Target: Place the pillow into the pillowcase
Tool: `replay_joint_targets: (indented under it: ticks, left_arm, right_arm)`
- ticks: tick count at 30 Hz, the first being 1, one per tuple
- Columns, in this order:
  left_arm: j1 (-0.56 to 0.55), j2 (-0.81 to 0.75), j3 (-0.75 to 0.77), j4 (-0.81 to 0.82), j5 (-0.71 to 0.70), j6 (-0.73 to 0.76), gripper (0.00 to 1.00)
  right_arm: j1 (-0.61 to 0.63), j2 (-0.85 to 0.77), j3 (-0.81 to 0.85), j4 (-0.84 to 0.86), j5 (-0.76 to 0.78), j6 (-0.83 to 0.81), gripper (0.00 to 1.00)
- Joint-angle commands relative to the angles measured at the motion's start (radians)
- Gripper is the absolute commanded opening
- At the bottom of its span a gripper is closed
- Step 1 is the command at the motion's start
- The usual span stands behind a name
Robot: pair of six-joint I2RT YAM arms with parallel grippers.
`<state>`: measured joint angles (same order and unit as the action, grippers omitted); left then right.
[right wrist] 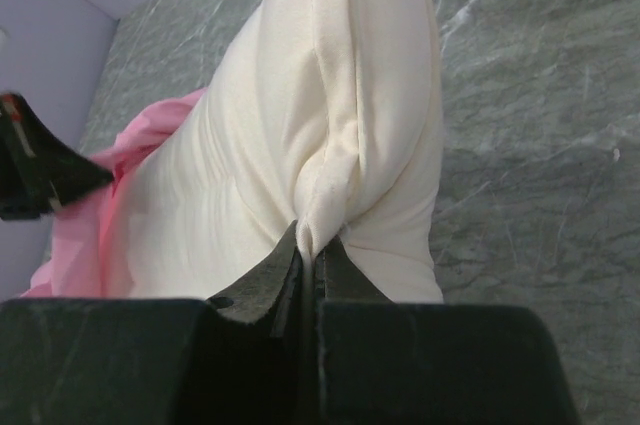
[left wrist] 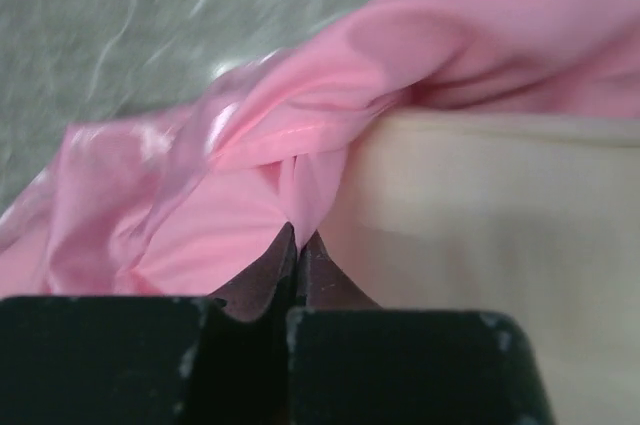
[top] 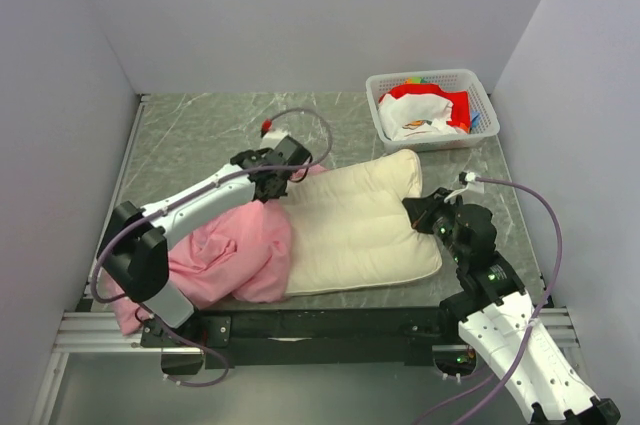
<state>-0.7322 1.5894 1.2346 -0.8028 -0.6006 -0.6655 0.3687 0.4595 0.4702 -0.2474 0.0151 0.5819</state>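
The cream pillow (top: 360,225) lies across the middle of the table. Its left end sits inside the mouth of the pink pillowcase (top: 235,250), which is bunched at the left. My left gripper (top: 272,185) is shut on the pillowcase's upper edge; in the left wrist view the pink fabric (left wrist: 300,145) is pinched between the fingers, beside the pillow (left wrist: 480,215). My right gripper (top: 418,213) is shut on the pillow's right edge; in the right wrist view a fold of cream fabric (right wrist: 330,145) is clamped between the fingers (right wrist: 270,280).
A white basket (top: 379,105) holding red and white cloth stands at the back right. The table (top: 200,135) is grey marble, with walls close on three sides and a metal rail along the near edge.
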Motion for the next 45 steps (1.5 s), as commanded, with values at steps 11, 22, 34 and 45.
replay_joint_targets:
  ticks: [11,22,34,45]
  left_arm:
    - [-0.142,0.087,0.487,0.163,0.434,0.146,0.05]
    - [-0.068,-0.075,0.361,0.002,0.161,0.133,0.84]
    - [-0.208,-0.604,-0.245,-0.071,0.091,-0.290,0.65]
    - [-0.253,-0.738,-0.397,-0.134,-0.028,-0.583,0.89]
  right_arm:
    - [0.118,0.108,-0.002,0.145,0.023,0.036,0.00]
    - [0.118,0.197,-0.042,0.018,0.149,0.072,0.15]
    - [0.546,0.332,0.105,0.089,0.244,-0.230,0.80]
    - [0.809,0.774,0.343,0.103,0.566,-0.312,0.94]
